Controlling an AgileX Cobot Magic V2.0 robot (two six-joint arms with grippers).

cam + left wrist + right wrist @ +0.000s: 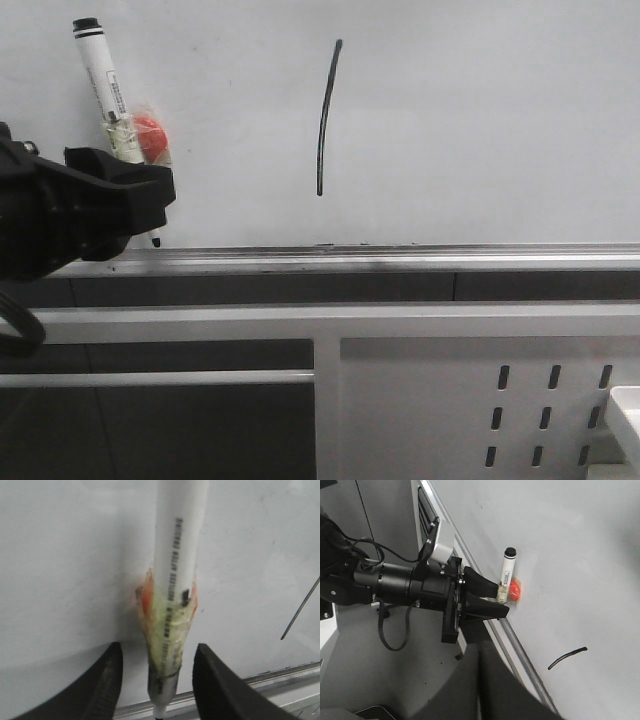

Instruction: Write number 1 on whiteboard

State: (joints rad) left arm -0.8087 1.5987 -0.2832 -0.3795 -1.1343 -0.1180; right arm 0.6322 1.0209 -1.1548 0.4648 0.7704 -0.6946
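The number 1 is a thin black, slightly curved stroke on the whiteboard; it also shows in the left wrist view and the right wrist view. A white marker pen stands tip-down against the board, left of the stroke, with a red blob taped to it. My left gripper is open, its fingers on either side of the pen's lower end with gaps showing. My right gripper is shut and empty, back from the board.
The board's silver lower rail, smudged with black ink, runs under the pen's tip. A white perforated metal panel stands below it at the right. The left arm's cables hang beside the board.
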